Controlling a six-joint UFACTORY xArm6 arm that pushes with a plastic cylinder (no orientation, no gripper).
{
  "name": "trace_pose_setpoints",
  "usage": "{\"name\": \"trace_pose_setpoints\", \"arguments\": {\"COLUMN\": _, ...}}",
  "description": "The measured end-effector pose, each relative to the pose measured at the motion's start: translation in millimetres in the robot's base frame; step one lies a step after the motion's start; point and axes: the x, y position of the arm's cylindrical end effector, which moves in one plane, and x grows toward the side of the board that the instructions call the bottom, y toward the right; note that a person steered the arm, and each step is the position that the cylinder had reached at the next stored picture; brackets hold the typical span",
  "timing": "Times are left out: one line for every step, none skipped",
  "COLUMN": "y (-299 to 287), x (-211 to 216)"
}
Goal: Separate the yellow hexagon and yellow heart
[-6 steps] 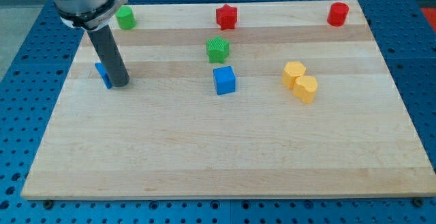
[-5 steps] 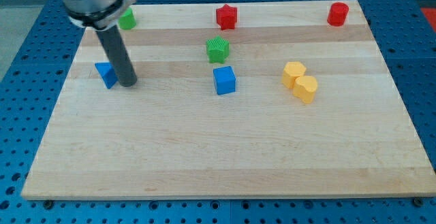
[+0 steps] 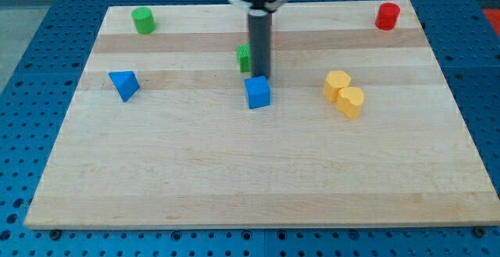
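Note:
The yellow hexagon (image 3: 337,83) and the yellow heart (image 3: 351,101) sit touching each other right of the board's middle, the heart just below and right of the hexagon. My tip (image 3: 260,76) stands well to their left, just above the blue cube (image 3: 257,92) and against the right side of the green block (image 3: 244,57), which the rod partly hides.
A blue triangle (image 3: 124,84) lies at the view's left. A green cylinder (image 3: 143,20) stands at the top left, a red cylinder (image 3: 387,16) at the top right. The rod hides the red block seen earlier at the top middle. The wooden board (image 3: 250,171) lies on a blue pegboard.
My rod has swept fast to the right, from beside the blue triangle to between the green block and the blue cube. No block has visibly moved.

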Motion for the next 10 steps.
{"name": "trace_pose_setpoints", "arguments": {"y": 45, "x": -4}}
{"name": "trace_pose_setpoints", "arguments": {"y": 87, "x": -9}}
{"name": "trace_pose_setpoints", "arguments": {"y": 121, "x": -4}}
{"name": "trace_pose_setpoints", "arguments": {"y": 127, "x": 19}}
{"name": "trace_pose_setpoints", "arguments": {"y": 127, "x": 43}}
{"name": "trace_pose_setpoints", "arguments": {"y": 117, "x": 48}}
{"name": "trace_pose_setpoints", "arguments": {"y": 113, "x": 46}}
{"name": "trace_pose_setpoints", "arguments": {"y": 113, "x": 33}}
{"name": "trace_pose_setpoints", "arguments": {"y": 112, "x": 28}}
{"name": "trace_pose_setpoints", "arguments": {"y": 111, "x": 35}}
